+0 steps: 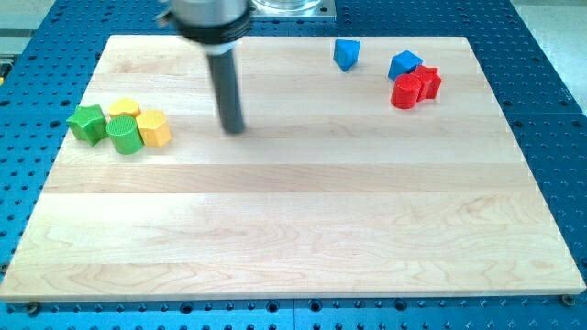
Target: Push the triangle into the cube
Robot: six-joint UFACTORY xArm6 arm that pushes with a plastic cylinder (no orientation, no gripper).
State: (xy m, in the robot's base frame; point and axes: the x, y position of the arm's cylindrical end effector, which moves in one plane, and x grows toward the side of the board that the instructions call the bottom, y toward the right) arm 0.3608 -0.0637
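A blue triangle block (346,53) sits near the view's top, right of centre. A blue cube (404,65) lies further right, a short gap from the triangle. My tip (235,129) rests on the wooden board (293,229), well to the left of and below the triangle, touching no block. It stands between the triangle and the cluster of blocks at the view's left.
Two red blocks (406,92) (426,81) press against the cube's lower side. At the view's left a green star (87,122), a yellow block (124,109), a green cylinder (124,136) and a yellow block (155,128) cluster together.
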